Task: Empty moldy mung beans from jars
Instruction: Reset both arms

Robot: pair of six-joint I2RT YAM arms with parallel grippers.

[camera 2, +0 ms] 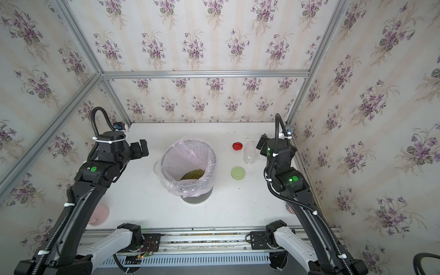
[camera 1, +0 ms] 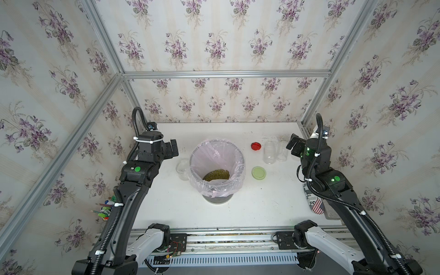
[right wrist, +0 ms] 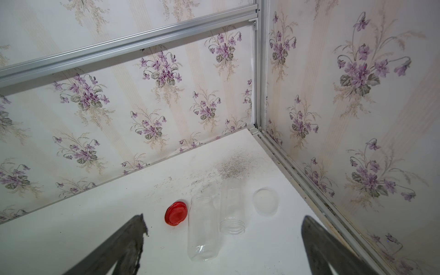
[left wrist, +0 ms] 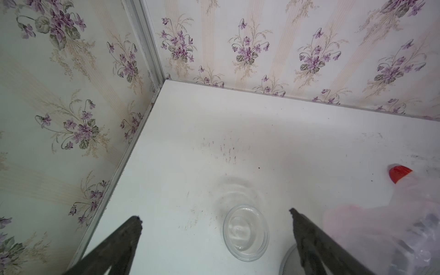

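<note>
The mung beans (camera 1: 216, 175) lie in a heap at the bottom of the pink-lined bin (camera 1: 240, 152), seen in both top views. One clear jar (left wrist: 246, 232) stands empty and lidless just left of the bin. My left gripper (left wrist: 215, 214) hovers above it, open and holding nothing. Two more empty clear jars (right wrist: 203, 228) (right wrist: 232, 209) sit side by side at the back right. My right gripper (right wrist: 223, 217) hangs open above and in front of them. A red lid (right wrist: 176, 213) lies beside these jars, and a pale green lid (camera 1: 259, 172) lies right of the bin.
A clear round lid (right wrist: 265, 201) lies near the right wall, with a patch of dark specks (right wrist: 232, 166) behind the jars. Flowered walls close the table (camera 1: 262, 209) on three sides. A flag-patterned can (camera 1: 315, 202) sits under my right arm, and pens (camera 1: 104, 209) stand by my left arm.
</note>
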